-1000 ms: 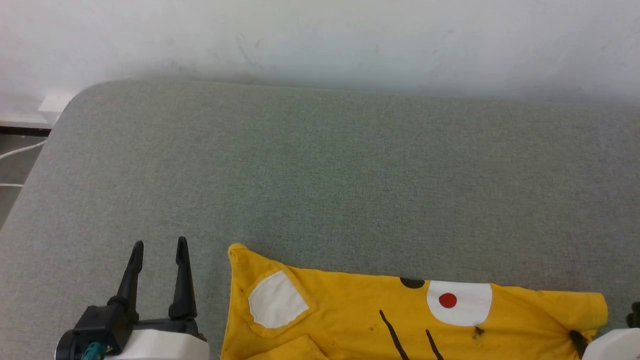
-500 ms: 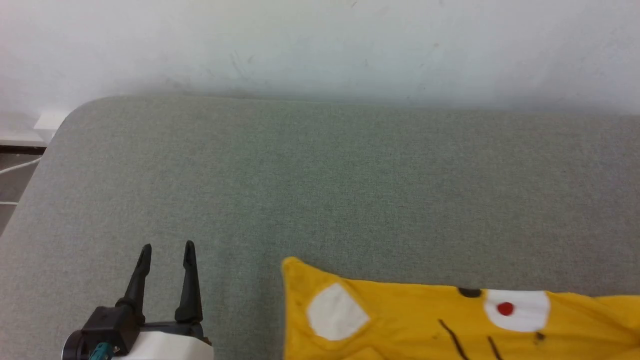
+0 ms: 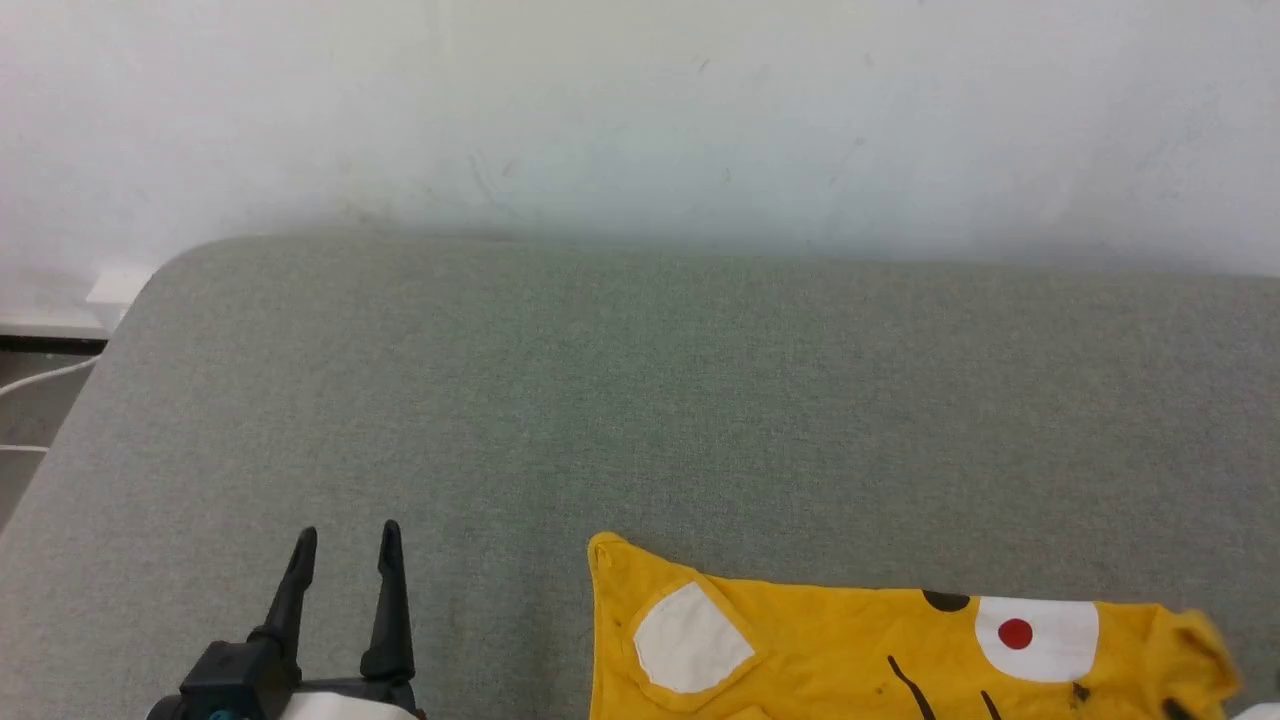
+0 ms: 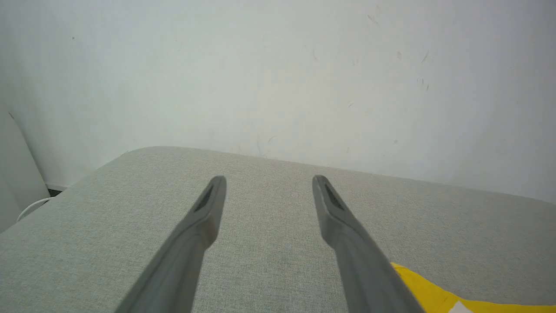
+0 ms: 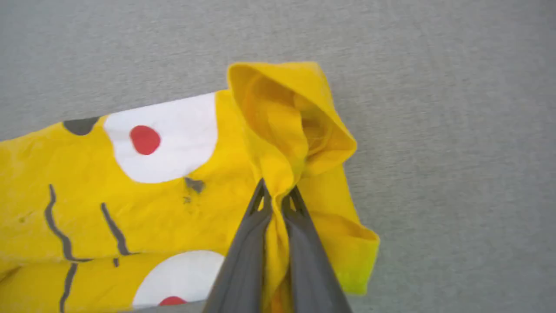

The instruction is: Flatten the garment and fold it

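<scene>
The garment (image 3: 850,660), a bright yellow T-shirt with white patches, red dots and black stripes, lies along the near edge of the grey-green surface in the head view. My right gripper (image 5: 276,195) is shut on a bunched fold of the garment (image 5: 173,182), lifting a sleeve-like loop of cloth above its fingertips. My left gripper (image 3: 345,540) hovers open over bare surface, well left of the garment's corner. In the left wrist view the left gripper (image 4: 269,182) shows both fingers apart, with a yellow edge of the garment (image 4: 425,291) at lower right.
The grey-green padded surface (image 3: 640,400) stretches away to a white wall (image 3: 640,110). Its rounded left corner drops off to a floor with a white cable (image 3: 40,375). Bare cloth lies beyond and to the right of the garment.
The right gripper has closed on the fold of the garment. The head camera has shifted, so the surface sits lower in view. The garment's right end is now bunched up.
</scene>
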Motion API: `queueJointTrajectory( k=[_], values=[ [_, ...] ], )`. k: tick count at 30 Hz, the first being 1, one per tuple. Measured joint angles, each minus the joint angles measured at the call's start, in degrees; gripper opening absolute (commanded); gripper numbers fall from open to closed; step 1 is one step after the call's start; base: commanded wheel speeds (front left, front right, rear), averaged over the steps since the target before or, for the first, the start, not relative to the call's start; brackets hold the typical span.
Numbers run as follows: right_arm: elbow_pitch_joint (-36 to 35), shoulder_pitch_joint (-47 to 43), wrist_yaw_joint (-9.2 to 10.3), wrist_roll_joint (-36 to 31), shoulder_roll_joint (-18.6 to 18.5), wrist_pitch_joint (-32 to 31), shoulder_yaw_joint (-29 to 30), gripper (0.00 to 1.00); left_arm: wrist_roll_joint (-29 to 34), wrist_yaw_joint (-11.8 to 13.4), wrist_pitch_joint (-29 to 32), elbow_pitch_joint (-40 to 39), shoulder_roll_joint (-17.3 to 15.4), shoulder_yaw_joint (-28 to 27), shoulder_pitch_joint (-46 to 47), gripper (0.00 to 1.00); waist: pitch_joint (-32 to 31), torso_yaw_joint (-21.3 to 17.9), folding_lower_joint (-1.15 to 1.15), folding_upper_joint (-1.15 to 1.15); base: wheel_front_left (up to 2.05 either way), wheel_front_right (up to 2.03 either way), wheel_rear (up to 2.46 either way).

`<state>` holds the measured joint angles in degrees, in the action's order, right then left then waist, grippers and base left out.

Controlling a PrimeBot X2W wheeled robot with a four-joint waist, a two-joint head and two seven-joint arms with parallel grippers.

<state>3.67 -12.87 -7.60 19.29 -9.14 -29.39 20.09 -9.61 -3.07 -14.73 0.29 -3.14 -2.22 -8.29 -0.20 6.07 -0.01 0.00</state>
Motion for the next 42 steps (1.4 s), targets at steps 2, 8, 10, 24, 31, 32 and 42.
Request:
queueJointTrajectory(
  k=[2,8,10,24,31,32,42],
  values=[
    [-4.0,-2.4,0.0,1.4,0.9,-2.3,-3.6,0.0,-0.1,0.0,0.0,0.2,0.0,0.3,-0.2,1.0,-0.8,0.1,0.0,0.0,0.0,0.0,0.0],
    [-13.4,-5.6,0.01,5.9,2.4,-8.8,-12.4,0.0,-0.6,0.0,0.0,0.4,0.1,1.7,-1.1,1.0,-2.6,1.0,0.0,0.0,0.0,0.0,0.0],
    [-15.4,-5.6,0.02,8.8,3.7,-10.6,-15.0,0.0,-0.8,0.1,0.0,0.4,0.1,1.9,-1.1,1.0,-2.9,1.7,0.0,0.0,0.0,0.0,0.0],
    [-6.5,5.5,0.07,21.6,6.1,-10.2,-31.0,0.0,-1.0,0.0,0.0,0.6,0.1,2.8,0.0,1.0,-1.7,8.0,0.01,0.0,0.0,0.0,0.0],
    [4.0,10.5,0.07,23.1,6.1,-5.1,-35.1,0.0,-1.2,0.0,0.0,1.7,0.1,3.2,0.7,1.0,-0.7,11.3,0.01,0.0,0.0,0.0,0.0],
    [5.2,11.1,0.07,23.5,6.1,-4.6,-35.7,0.0,-1.2,0.0,0.0,1.8,0.1,3.2,0.8,1.0,-0.6,11.6,0.01,0.0,0.0,0.0,0.0],
    [10.3,16.5,0.07,30.3,6.2,-0.7,-42.5,1.0,-1.3,0.0,0.0,2.1,0.1,2.8,1.3,1.0,-0.2,12.1,0.01,0.0,0.0,0.0,0.0]
  ],
)
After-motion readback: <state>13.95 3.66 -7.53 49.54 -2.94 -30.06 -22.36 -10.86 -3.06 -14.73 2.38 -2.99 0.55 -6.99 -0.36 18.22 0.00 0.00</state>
